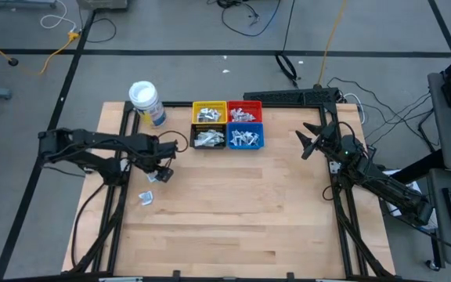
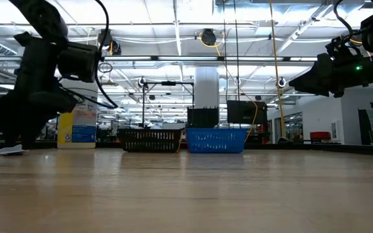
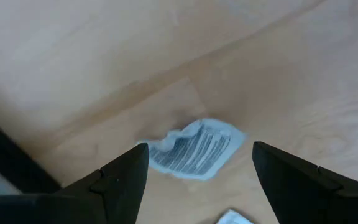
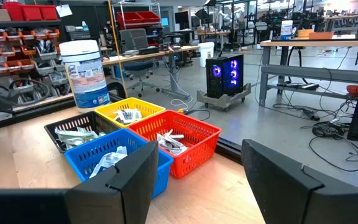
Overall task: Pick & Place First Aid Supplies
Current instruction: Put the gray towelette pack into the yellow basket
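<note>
Working arm: hovering left gripper [image 1: 161,172] over the table [image 1: 233,219], near its left edge, fingers spread and gripping nothing
Waiting arm: hanging right gripper [image 1: 310,142] well apart at the right side, jaws likewise spread, empty
Target bearing: lying directly under and between the left fingertips [image 3: 135,163], crumpled packet [image 3: 194,148], long axis running roughly across the gap
Target look: showing white, flat, creased, dark printed lines
Second packet [image 1: 146,197]: resting just beside, nearer the table's front
</note>
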